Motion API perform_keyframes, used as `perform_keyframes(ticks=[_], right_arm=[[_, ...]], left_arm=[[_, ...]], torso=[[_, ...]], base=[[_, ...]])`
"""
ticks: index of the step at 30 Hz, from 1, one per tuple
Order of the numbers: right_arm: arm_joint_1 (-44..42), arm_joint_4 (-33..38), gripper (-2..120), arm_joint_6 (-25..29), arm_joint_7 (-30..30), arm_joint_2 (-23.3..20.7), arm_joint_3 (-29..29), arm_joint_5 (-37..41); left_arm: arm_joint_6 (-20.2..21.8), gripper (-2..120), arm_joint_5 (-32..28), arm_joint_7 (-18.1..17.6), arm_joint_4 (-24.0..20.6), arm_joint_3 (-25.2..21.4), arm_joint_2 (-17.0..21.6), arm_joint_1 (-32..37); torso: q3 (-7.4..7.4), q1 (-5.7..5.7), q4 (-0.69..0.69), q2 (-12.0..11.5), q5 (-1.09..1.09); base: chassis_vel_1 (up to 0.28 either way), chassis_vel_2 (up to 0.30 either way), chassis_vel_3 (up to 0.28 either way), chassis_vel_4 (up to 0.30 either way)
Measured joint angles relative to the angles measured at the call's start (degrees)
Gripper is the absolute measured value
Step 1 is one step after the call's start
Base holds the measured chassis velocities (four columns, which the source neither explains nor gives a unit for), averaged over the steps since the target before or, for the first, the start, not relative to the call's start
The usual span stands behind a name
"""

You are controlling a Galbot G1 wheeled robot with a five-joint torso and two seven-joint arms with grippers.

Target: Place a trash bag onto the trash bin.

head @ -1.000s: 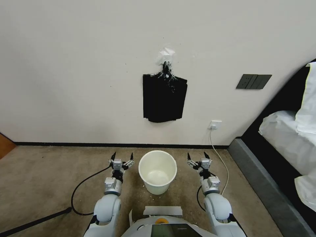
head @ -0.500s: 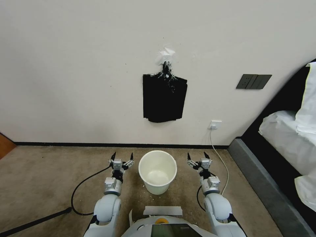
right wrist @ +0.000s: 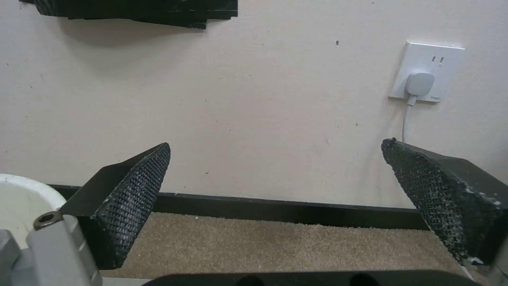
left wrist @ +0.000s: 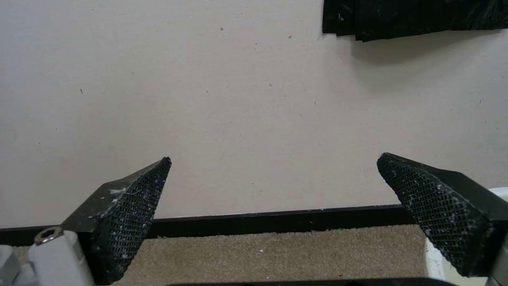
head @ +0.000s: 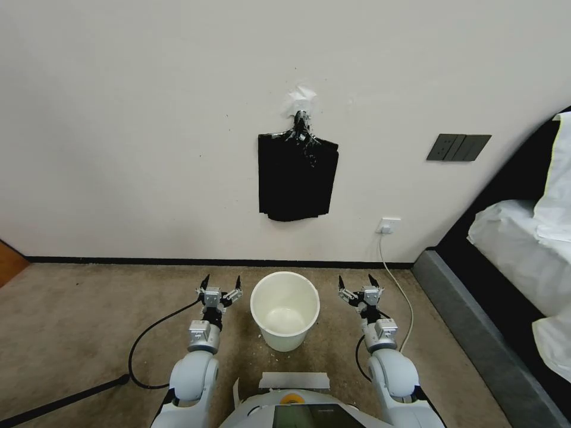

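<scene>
Nothing has moved since the earlier frame: your left gripper (head: 220,285) and right gripper (head: 358,283) hang spread apart and empty either side of the trash bin (head: 285,309), with the bundle of bags (head: 297,176) straight above the bin, equally near both.

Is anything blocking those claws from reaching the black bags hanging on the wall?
Nothing visible does. The left gripper and right gripper, both open, flank the trash bin on the carpet; bare wall lies between them and the bundle of black bags above.
</scene>
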Motion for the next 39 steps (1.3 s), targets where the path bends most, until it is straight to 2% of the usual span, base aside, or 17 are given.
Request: perform_keyframes(ticks=[1, 2, 5, 6, 8, 10, 19, 23, 27, 28, 31, 33, 34, 36, 38, 39], right_arm=[[-2.5, 1.0, 100, 2.8, 1.4, -0.4, -0.6, 0.1], [-2.5, 1.0, 100, 2.8, 1.4, -0.4, -0.6, 0.1], [-7.1, 3.3, 100, 8.5, 3.9, -1.5, -1.7, 1.7], [-7.1, 3.3, 100, 8.5, 3.9, -1.5, -1.7, 1.7], [-7.4, 3.9, 100, 9.4, 3.9, -1.9, -1.8, 2.9], [-7.3, 4.0, 100, 9.4, 3.8, -2.0, -2.0, 3.4], [-6.8, 3.9, 100, 9.3, 3.7, -2.3, -2.6, 4.1], [-5.5, 4.6, 100, 8.2, 3.3, -3.7, -3.7, 7.9], [-0.8, 5.6, 100, 5.8, 1.9, -6.9, -5.5, 17.1], [-0.8, 5.6, 100, 5.8, 1.9, -6.9, -5.5, 17.1], [5.3, 7.1, 100, 1.8, 1.5, -10.5, -8.2, 27.7], [6.7, 7.1, 100, 1.0, 1.6, -11.5, -8.8, 29.3], [10.0, 6.9, 100, -0.5, 2.0, -13.4, -10.3, 32.6], [12.3, 6.7, 100, -1.4, 2.3, -14.5, -11.3, 35.1], [19.2, 6.0, 100, -3.7, 3.5, -16.2, -13.4, 43.5], [19.2, 6.0, 100, -3.7, 3.5, -16.2, -13.4, 43.5]], left_arm=[[-2.3, 100, 0.1, -0.9, -0.1, 1.0, -0.2, 1.2], [-2.3, 100, 0.1, -0.9, -0.1, 1.0, -0.2, 1.2], [-9.6, 100, 0.7, -3.8, -0.5, 4.2, -0.6, 4.8], [-9.6, 100, 0.7, -3.8, -0.5, 4.2, -0.6, 4.8], [-13.5, 100, 1.0, -5.4, -0.7, 5.9, -0.9, 6.8], [-14.9, 100, 0.5, -4.9, -1.0, 7.4, -0.9, 7.0], [-15.1, 100, -0.2, -4.4, -1.1, 7.4, 0.0, 7.3], [-15.1, 100, -0.4, -4.3, -1.0, 7.0, 0.8, 7.4], [-15.1, 100, -1.0, -4.1, -1.0, 6.0, 2.1, 8.2], [-15.1, 100, -1.0, -4.1, -1.0, 6.0, 2.1, 8.2], [-15.2, 100, -1.4, -4.1, -1.1, 4.8, 2.5, 8.7], [-15.2, 100, -1.4, -4.0, -1.2, 4.6, 2.5, 8.8], [-15.2, 100, -1.5, -4.0, -1.4, 4.2, 2.3, 9.0], [-15.2, 100, -1.5, -4.0, -1.6, 4.1, 2.1, 9.2], [-15.2, 100, -1.5, -3.9, -1.7, 3.6, 1.8, 9.5], [-15.2, 100, -1.5, -3.9, -1.7, 3.6, 1.8, 9.5]], torso=[[0.00, 0.00, -0.01, 0.0, -0.02], [0.00, 0.00, -0.01, 0.0, -0.02], [0.00, 0.00, -0.04, 0.0, -0.01], [0.00, 0.00, -0.04, 0.0, -0.01], [0.00, 0.00, 0.02, 0.0, -0.03], [0.00, -0.01, 0.00, 0.0, -0.01], [0.00, 0.00, -0.01, 0.0, -0.01], [0.00, 0.00, -0.02, 0.0, -0.01], [0.00, 0.00, -0.01, 0.0, -0.01], [0.00, 0.00, -0.01, 0.0, -0.01], [0.00, 0.00, 0.00, 0.0, -0.02], [0.00, 0.00, 0.00, 0.0, 0.00], [0.00, 0.00, -0.02, 0.0, -0.01], [0.00, 0.00, -0.01, 0.0, -0.01], [0.01, 0.00, -0.01, 0.0, -0.01], [0.01, 0.00, -0.01, 0.0, -0.01]], base=[[0.000, 0.000, 0.000, 0.000], [0.000, 0.000, 0.000, 0.000], [0.000, 0.000, 0.000, 0.000], [0.000, 0.000, 0.000, 0.000], [0.000, 0.000, 0.000, 0.000], [0.000, 0.000, 0.000, 0.000], [0.000, 0.000, 0.000, 0.000], [0.000, 0.000, 0.000, 0.000], [0.000, 0.000, 0.000, 0.000], [0.000, 0.000, 0.000, 0.000], [0.000, 0.000, 0.000, 0.000], [0.000, 0.000, 0.000, 0.000], [0.000, 0.000, 0.000, 0.000], [0.000, 0.000, 0.000, 0.000], [0.000, 0.000, 0.000, 0.000], [0.000, 0.000, 0.000, 0.000]])
